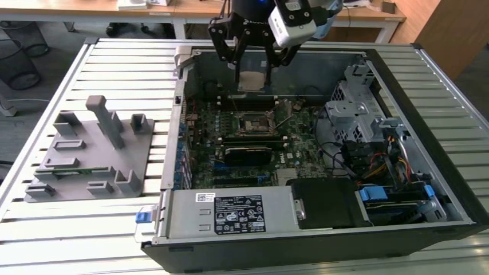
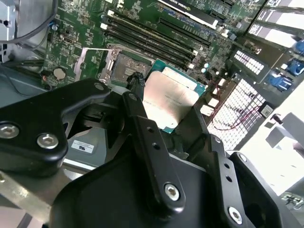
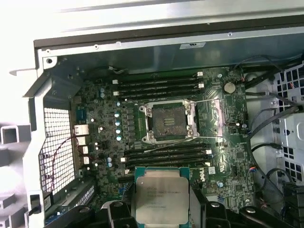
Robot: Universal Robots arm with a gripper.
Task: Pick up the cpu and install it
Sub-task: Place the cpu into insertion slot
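Well off to the exterior view's left of the socket, outside the open computer case, a grey fixture tray lies on the slatted table with a green memory stick lying flat in one of its slots. Inside the case, the socket sits near the middle of the green motherboard, its square contact field bare. Beyond the socket, toward the case's far wall and raised clear of the board, hangs the gripper, its black fingers pinching the cpu by two opposite edges. The cpu is held roughly level, its silver-grey metal top turned up toward the arm and its green border showing in both wrist views. It is close to square, so no long axis stands out; in the first wrist view its edges run in line with the edges of the socket. The chip is apart from the socket, with rows of memory slots between them. To the exterior view's right of the socket stands a metal drive cage, and nearer the camera a black box.
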